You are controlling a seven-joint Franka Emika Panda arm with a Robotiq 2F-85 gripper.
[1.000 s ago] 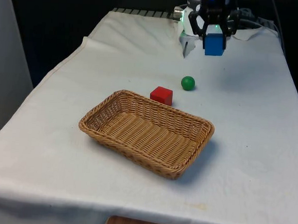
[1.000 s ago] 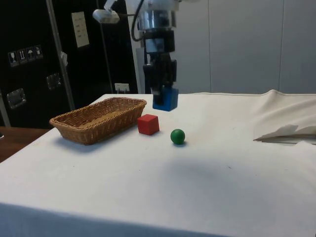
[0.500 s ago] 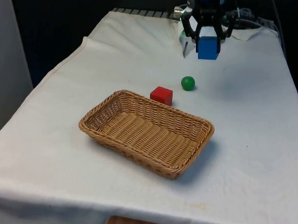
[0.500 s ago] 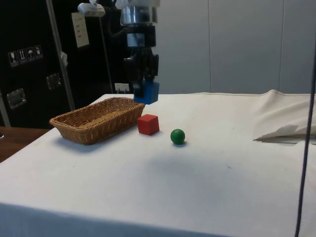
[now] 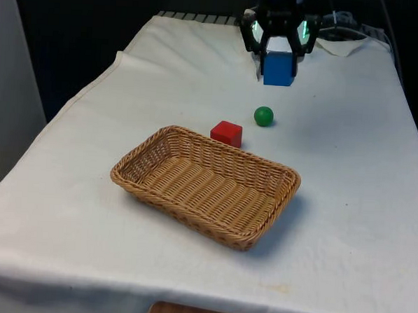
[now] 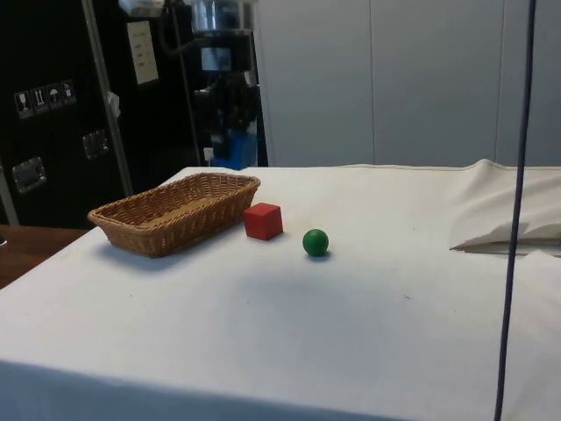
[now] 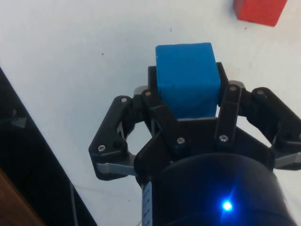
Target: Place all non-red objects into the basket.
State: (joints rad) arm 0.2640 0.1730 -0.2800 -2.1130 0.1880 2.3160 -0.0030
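Pincer [image 5: 278, 58] pinches blue cube [image 5: 278, 68] high above the counter [image 5: 349, 164]; wicker basket [image 5: 204, 186] sits well apart, red cube [image 5: 226, 133] between. Risk — early release drops the cube short, beside the basket.

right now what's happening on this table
The robot's hand is shut on a blue cube and holds it in the air above the far part of the table. The wicker basket has nothing in it yet. A red cube sits on the cloth just beyond the basket's far rim, and a green ball lies a little further back. So the blue cube is being carried, and the green ball has not yet been put in the basket.
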